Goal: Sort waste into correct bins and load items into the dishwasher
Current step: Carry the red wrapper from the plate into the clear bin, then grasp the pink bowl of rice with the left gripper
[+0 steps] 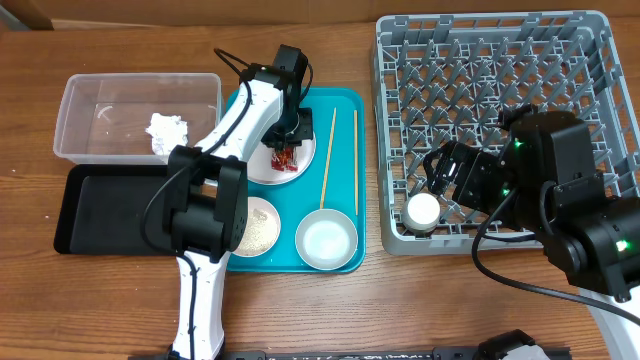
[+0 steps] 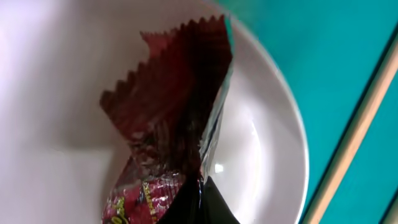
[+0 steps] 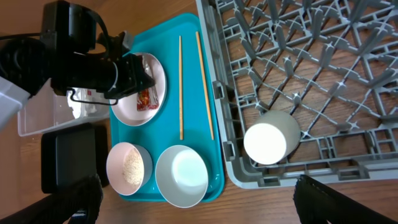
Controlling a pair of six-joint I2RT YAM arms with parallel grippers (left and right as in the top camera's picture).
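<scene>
Overhead: the wrapper (image 1: 284, 160) lies on the plate (image 1: 258, 172), directly under the left gripper (image 1: 288, 140); the left arm reaches from the desk's (image 1: 100, 300) near edge to the far side, its wrist bent down; the cup (image 1: 423, 210) sits in the rack's (image 1: 560, 60) near-left corner, just beside the right gripper (image 1: 447, 175).

Left wrist: a dark fingertip (image 2: 208, 208) touches the wrapper's near end; whether that gripper grips it I cannot tell; a chopstick (image 2: 354, 137) lies at right.

Right wrist: the fingers (image 3: 74, 199) stand wide apart; the cup stands on end beyond them.
</scene>
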